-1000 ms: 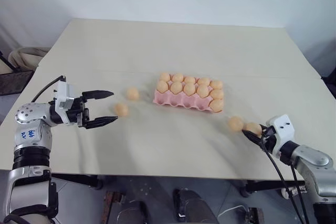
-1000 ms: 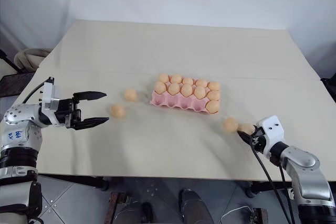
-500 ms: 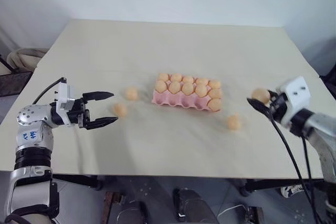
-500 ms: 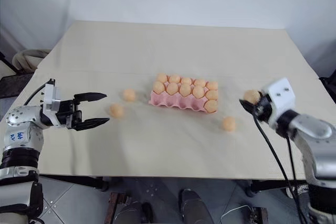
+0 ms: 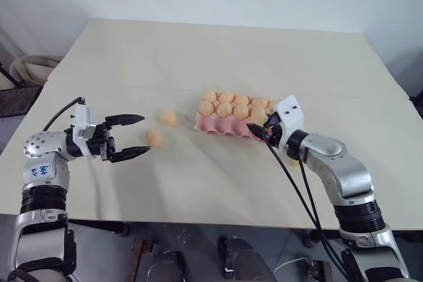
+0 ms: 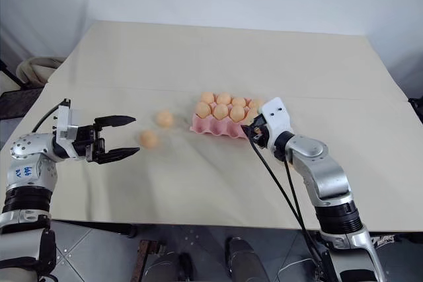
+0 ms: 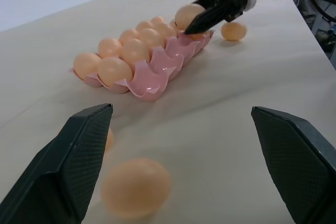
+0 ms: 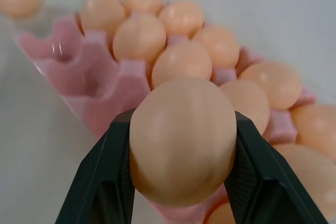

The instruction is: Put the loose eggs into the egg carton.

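The right hand pinches one egg across its middle between two black fingers, holding it just over the near edge of the pink egg carton, by the end nearer the right arm. The egg looks smooth and rounded, so it is likely slippery and light, and the shell should be treated as fragile: a gentle squeeze at the widest part, as here, seems the safest hold, since a pinch nearer either end could let it squirt out. The carton is a thin moulded tray, probably light enough to slide on the counter if pushed, so the egg ought to go in from above rather than sideways. Empty cups show along the carton's near row; the far cups are filled.

The left hand hangs with its fingers spread wide and holds nothing. Two loose eggs lie on the counter just beyond it, one nearer its fingertips, the other closer to the carton. A further egg rests on the counter past the carton's right end.
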`<control>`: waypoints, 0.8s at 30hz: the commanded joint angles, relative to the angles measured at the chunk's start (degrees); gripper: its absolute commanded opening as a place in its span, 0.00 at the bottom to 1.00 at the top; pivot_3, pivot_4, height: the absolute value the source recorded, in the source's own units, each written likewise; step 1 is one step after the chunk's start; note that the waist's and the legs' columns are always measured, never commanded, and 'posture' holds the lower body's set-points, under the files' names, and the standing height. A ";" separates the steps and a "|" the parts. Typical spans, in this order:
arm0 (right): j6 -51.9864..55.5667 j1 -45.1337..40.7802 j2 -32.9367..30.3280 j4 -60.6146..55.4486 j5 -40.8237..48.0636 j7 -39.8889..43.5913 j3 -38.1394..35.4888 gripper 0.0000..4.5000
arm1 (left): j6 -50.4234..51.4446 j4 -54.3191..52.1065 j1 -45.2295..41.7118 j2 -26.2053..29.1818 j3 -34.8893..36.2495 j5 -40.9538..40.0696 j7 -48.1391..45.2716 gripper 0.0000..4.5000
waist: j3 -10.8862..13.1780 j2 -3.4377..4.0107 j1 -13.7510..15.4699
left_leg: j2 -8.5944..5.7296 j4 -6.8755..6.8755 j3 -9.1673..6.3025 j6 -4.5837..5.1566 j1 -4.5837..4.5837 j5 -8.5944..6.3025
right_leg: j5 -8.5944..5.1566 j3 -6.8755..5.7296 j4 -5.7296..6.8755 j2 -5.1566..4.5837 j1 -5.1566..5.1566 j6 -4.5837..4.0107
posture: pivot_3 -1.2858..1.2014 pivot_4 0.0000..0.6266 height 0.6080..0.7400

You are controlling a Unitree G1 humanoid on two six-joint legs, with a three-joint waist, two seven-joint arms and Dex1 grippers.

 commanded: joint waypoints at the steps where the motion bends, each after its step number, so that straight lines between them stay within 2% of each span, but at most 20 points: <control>1: -2.66 -0.79 -0.06 0.37 -2.34 -0.13 0.53 0.40 | -0.45 -3.18 0.97 0.83 1.58 -1.36 0.47 1.00 | 0.00 0.00 -0.08 | 0.00 0.05 0.03 -0.02 -0.06 0.01 | 0.00 0.02 0.10 0.00 -0.11 0.00 | 0.52 0.24 1.00; 5: -4.87 -1.01 0.23 2.33 -4.54 -0.64 0.80 0.40 | -0.45 -3.72 1.40 0.84 1.86 -1.36 0.95 1.00 | 0.00 0.00 -0.24 | 0.03 0.07 0.01 -0.13 0.02 0.11 | 0.00 0.06 0.29 0.06 -0.13 0.00 | 0.52 0.24 1.00; 13: -2.93 -1.18 0.05 -3.16 -1.23 2.78 -0.82 0.99 | -0.80 -2.59 0.15 0.51 1.46 -0.98 1.27 1.00 | 0.00 0.00 -0.28 | 0.01 0.14 -0.01 -0.09 0.06 0.16 | 0.00 0.08 0.49 0.02 -0.14 -0.02 | 0.52 0.24 1.00; 19: -0.02 -1.16 -3.39 -9.18 2.44 5.88 -4.65 0.99 | -1.42 -0.82 -1.59 -0.17 0.79 -0.34 1.46 1.00 | 0.00 0.00 -0.05 | 0.00 0.17 -0.03 -0.08 0.03 0.15 | -0.01 0.05 0.51 0.01 -0.15 -0.03 | 0.52 0.24 1.00; 24: 2.33 5.40 -12.56 -16.74 10.70 14.01 -15.39 0.99 | -1.99 0.20 -2.58 -0.68 0.53 -0.08 1.47 1.00 | -0.01 -0.01 0.38 | -0.02 0.17 -0.07 -0.02 -0.01 0.11 | -0.01 0.03 0.40 -0.02 -0.13 -0.02 | 0.52 0.24 1.00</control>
